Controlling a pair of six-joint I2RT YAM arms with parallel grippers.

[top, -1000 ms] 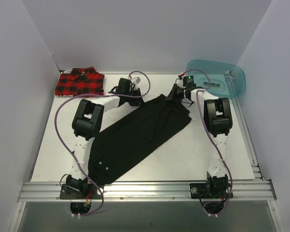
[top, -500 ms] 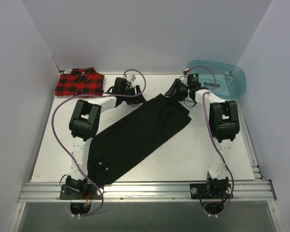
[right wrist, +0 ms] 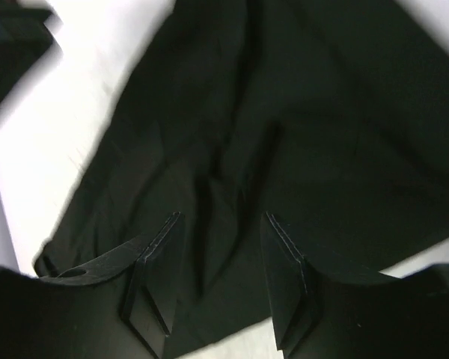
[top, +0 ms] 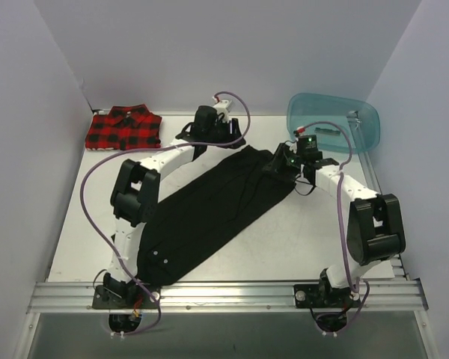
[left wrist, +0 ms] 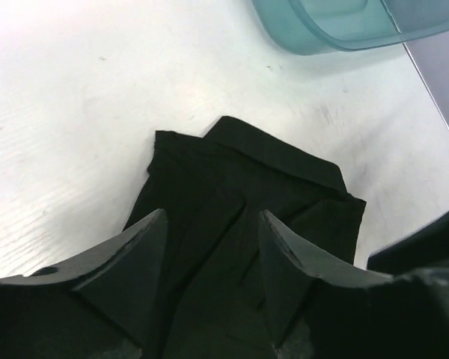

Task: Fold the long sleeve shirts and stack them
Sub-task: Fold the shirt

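Observation:
The black long sleeve shirt (top: 209, 213) lies flat as a long diagonal strip from near left to far right. My left gripper (top: 226, 140) is open and empty, hovering over the shirt's far end (left wrist: 247, 172) with both fingers (left wrist: 146, 247) above the cloth. My right gripper (top: 275, 164) is open and empty over the shirt's far right corner, black cloth (right wrist: 322, 134) filling its view. The red-and-black plaid shirt (top: 124, 129) lies folded at the far left corner, away from both grippers.
A translucent teal tub (top: 333, 123) stands at the far right, and also shows in the left wrist view (left wrist: 344, 22). The white table (top: 314, 239) is walled on the left, back and right. Purple cables loop over both arms.
My left gripper has risen and moved slightly right. My right arm has pulled back, its gripper now higher over the shirt's corner.

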